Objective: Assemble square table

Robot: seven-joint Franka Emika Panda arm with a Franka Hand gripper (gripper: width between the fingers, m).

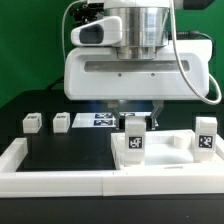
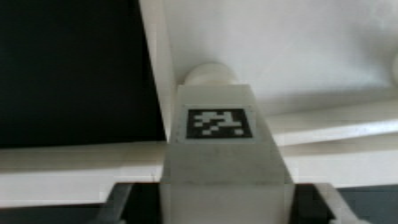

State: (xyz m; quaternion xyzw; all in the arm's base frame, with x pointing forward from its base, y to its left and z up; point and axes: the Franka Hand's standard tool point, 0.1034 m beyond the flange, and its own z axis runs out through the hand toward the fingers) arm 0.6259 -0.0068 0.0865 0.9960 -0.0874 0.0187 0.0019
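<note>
The square table's white slab lies at the exterior view's right, inside the border wall. My gripper is shut on a white leg block with a black-white tag and holds it upright at the slab's near-left part. In the wrist view the same leg fills the middle, clamped between my gripper's dark fingers, with the slab behind it. A second tagged leg stands upright at the slab's right. Whether the held leg's lower end touches the slab is hidden.
Two more small tagged leg blocks stand on the black mat at the exterior view's left. The marker board lies to the right of them under the arm. The long white border wall runs along the front and left.
</note>
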